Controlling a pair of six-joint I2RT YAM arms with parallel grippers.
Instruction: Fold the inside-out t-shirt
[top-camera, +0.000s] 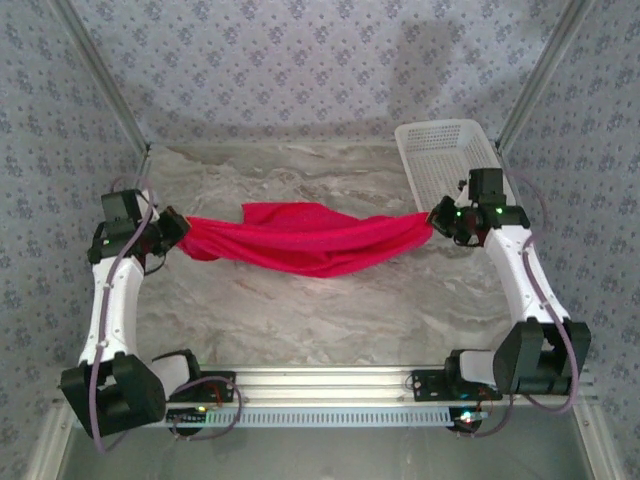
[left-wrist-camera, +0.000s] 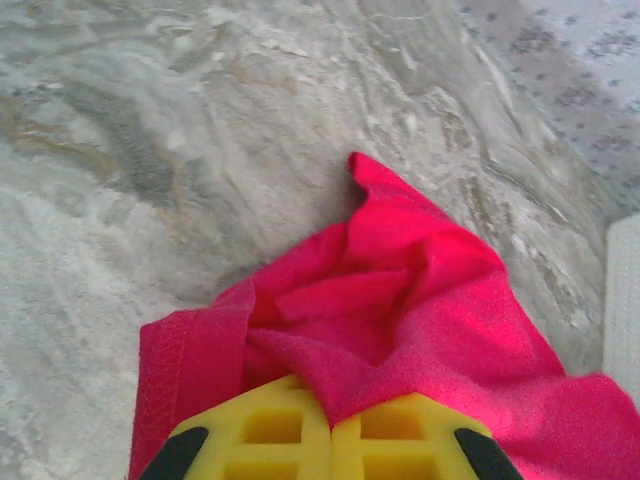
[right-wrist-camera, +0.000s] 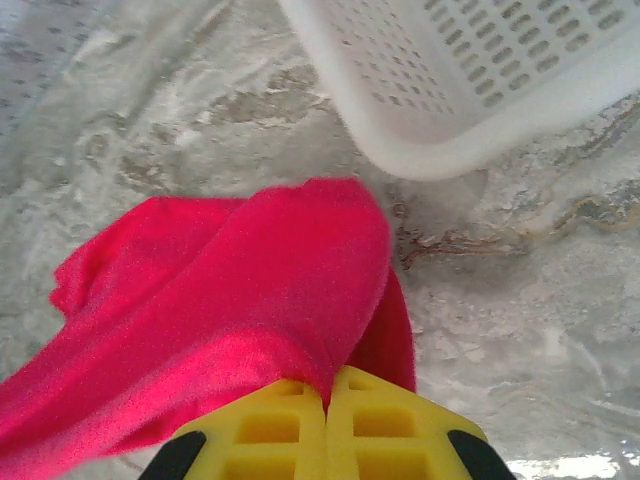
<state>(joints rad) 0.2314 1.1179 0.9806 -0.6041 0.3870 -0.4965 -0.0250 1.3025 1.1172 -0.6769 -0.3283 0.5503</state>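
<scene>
Two arms share the load: the left end effector (top-camera: 176, 232) and the right end effector (top-camera: 437, 222) each have their yellow fingers pressed together on an opposite end of the inside-out t-shirt (top-camera: 300, 240). It hangs between them as a sagging crimson band over the middle of the bench (top-camera: 300, 330). The coming move turns on the garment's long axis, which runs left to right, straight from one arm to the other. Each arm therefore has the cloth directly inboard of its fingertips, and neither is nearer than the other (the lowest part of the sag may brush the marbled surface, but that cannot be told). The shirt is bunched rather than spread, so it probably needs laying out flat before a clean fold is possible. The overhead view gives the whole span and places the white lattice basket (top-camera: 445, 160) at the far right, just behind the right arm's wrist. The left wrist view adds a stitched hem edge running down beside the fingers, with cloth gathered in soft ridges above them. The right wrist view shows fabric draped over its closed fingers and the basket's rounded corner close ahead, though contact between the two cannot be judged from that angle.
</scene>
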